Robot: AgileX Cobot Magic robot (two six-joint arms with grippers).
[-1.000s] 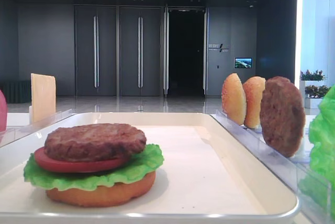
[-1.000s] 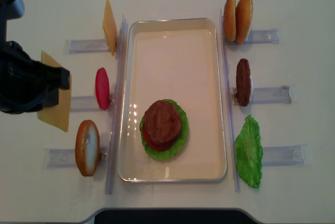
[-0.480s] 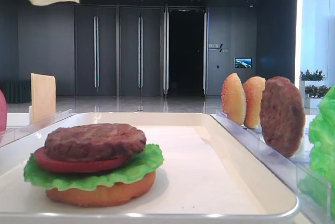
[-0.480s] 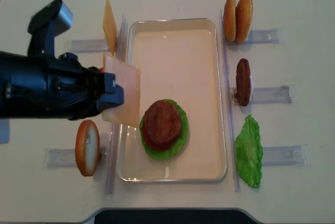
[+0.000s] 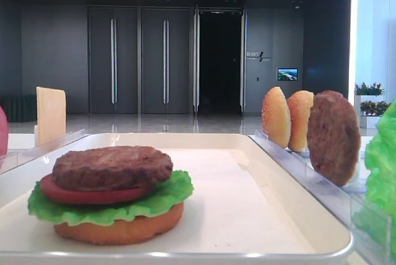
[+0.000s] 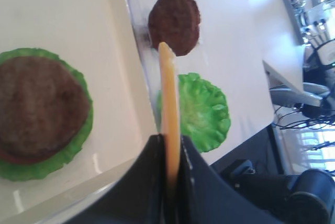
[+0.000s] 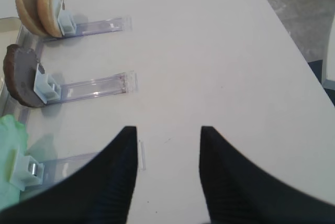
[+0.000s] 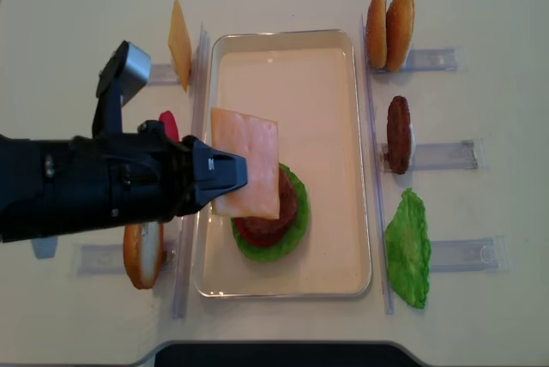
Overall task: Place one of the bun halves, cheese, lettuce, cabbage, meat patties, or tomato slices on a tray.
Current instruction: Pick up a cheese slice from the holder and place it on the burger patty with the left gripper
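Thin smooth square cheese slice (image 8: 247, 164) pinched in left gripper (image 8: 230, 174) (edge-on), above grainy round meat patty (image 8: 279, 204); right gripper (image 7: 168, 145) parted, bare.

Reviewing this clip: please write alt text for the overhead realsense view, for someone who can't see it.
The left gripper holds a cheese slice above the white tray, partly over a stacked patty, tomato and lettuce. Clear racks on both sides of the tray hold spare buns, cheese, a tomato slice, a patty and lettuce.
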